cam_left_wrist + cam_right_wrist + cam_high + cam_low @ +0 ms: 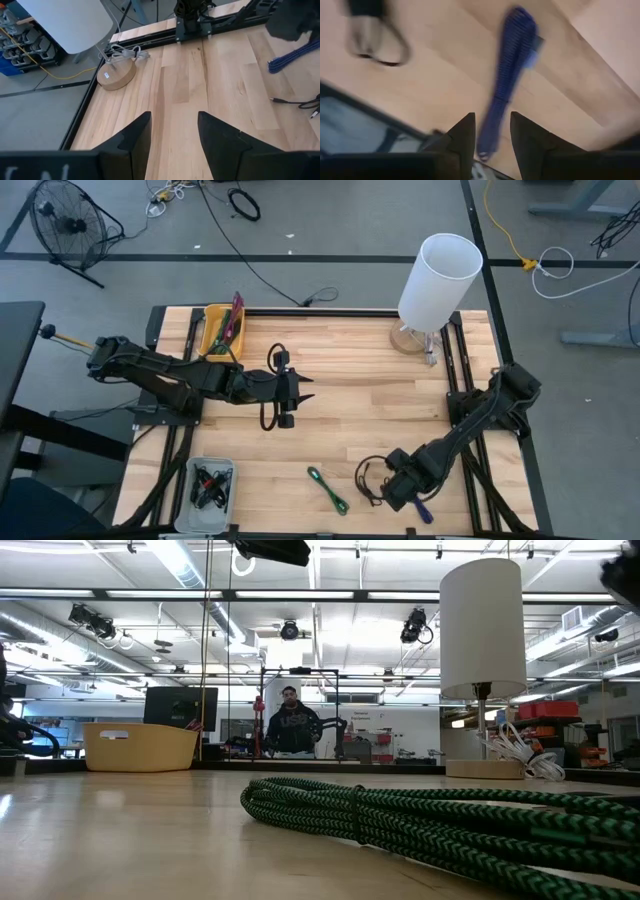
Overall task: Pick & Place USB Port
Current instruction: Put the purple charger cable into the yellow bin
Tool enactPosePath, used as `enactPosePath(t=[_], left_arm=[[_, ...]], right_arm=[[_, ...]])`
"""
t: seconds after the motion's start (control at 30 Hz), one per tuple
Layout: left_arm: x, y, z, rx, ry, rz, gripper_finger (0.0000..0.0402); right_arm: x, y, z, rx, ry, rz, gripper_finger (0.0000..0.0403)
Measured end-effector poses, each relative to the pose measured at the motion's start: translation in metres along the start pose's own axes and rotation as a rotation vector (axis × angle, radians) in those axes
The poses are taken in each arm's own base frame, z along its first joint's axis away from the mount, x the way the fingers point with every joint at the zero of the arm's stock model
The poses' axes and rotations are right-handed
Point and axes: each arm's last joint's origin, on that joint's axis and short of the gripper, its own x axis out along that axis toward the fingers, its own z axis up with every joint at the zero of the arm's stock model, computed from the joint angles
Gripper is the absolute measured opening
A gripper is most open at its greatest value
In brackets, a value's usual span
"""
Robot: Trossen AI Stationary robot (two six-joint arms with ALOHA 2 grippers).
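While the right gripper (pixel 404 483) was poised over the blue braided cable (pixel 507 85), near the table's front edge and well in front of the lamp (pixel 437 280), its jaws were seen parted, with the cable running between the fingertips (pixel 465 135) but not yet clamped. No lift had been made; pickup and placement were judged as still outstanding. A green cable (pixel 327 488) was lying toward the front too, left of the lamp. Farther back, left of the lamp, the left gripper (pixel 300 392) was held open and empty above bare wood. Which receptacle was intended could not be determined.
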Motion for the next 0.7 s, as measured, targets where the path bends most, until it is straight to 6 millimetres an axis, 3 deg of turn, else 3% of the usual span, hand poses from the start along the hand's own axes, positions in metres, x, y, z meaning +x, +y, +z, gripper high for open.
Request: enactPosePath(t=[0.7], left_arm=[[0.000,0.000,0.000,0.002,0.004,0.000,0.0167]], right_arm=[[0.052,0.006,0.006,0.018,0.011,-0.183,0.0121]])
